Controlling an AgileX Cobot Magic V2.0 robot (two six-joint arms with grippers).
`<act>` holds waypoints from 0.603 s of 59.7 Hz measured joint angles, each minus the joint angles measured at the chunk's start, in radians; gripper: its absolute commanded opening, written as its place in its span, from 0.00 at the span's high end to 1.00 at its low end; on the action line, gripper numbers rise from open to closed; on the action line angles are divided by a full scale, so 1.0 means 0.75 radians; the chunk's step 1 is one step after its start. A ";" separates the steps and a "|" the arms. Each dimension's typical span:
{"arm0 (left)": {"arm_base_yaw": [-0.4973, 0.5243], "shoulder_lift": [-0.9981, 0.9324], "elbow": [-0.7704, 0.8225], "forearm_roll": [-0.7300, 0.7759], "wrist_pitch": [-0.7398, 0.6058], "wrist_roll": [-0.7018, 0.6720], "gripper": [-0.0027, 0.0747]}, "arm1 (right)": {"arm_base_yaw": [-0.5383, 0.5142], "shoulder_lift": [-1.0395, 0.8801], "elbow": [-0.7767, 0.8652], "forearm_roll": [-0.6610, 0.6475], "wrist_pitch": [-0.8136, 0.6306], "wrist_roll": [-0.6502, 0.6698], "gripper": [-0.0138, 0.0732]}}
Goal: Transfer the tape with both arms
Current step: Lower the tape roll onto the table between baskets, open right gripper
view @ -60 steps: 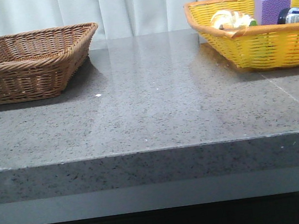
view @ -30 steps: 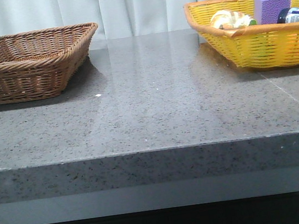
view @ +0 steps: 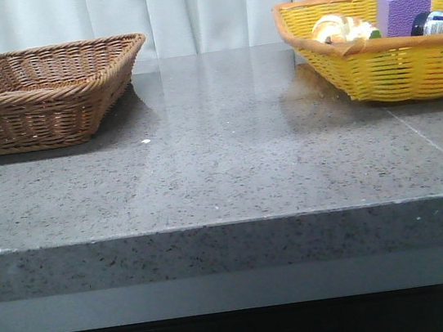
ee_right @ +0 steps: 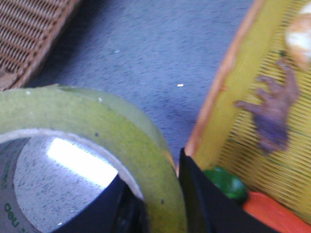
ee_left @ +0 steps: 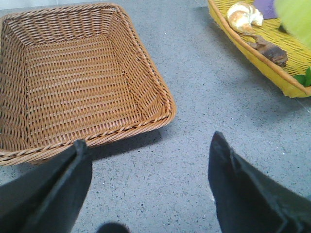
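Observation:
The tape (ee_right: 121,141) is a wide translucent yellow roll with a pale core and small green print. My right gripper (ee_right: 160,194) is shut on its wall, one finger inside the core and one outside, and holds it in the air above the edge of the yellow basket (ee_right: 228,111). A blurred yellow-green patch of the tape (ee_left: 296,19) shows in the left wrist view. My left gripper (ee_left: 146,184) is open and empty above the grey table, beside the brown wicker basket (ee_left: 146,82). Neither gripper nor the tape shows in the front view.
The brown wicker basket (view: 108,66) stands at the table's back left with nothing in it. The yellow basket (view: 389,68) at the back right holds a purple block (view: 403,10), a croissant (view: 338,28), a dark bottle (view: 439,21) and other small items. The table's front edge (view: 230,224) runs across.
A yellow patch of the tape at the top right of the front view earlier has gone out of that view. Baskets and their contents have not moved.

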 measured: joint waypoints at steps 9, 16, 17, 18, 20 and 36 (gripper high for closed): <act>0.000 0.000 0.000 0.000 0.000 0.000 0.33 | 0.126 0.095 0.000 -0.046 -0.018 -0.036 0.63; 0.000 0.000 0.000 0.000 0.000 0.000 0.33 | 0.209 0.186 0.000 -0.096 -0.038 -0.052 0.63; 0.000 0.000 0.000 0.000 0.000 0.000 0.33 | 0.217 0.197 0.000 -0.106 -0.041 -0.054 0.63; 0.000 0.000 0.000 0.000 0.000 0.000 0.33 | 0.226 0.207 0.000 -0.106 -0.044 -0.054 0.63; 0.000 0.000 0.000 0.000 0.000 0.000 0.33 | 0.242 0.233 0.000 -0.127 -0.048 -0.058 0.63; 0.000 0.000 0.000 0.000 0.000 0.000 0.33 | 0.266 0.398 0.000 -0.253 -0.074 -0.057 0.63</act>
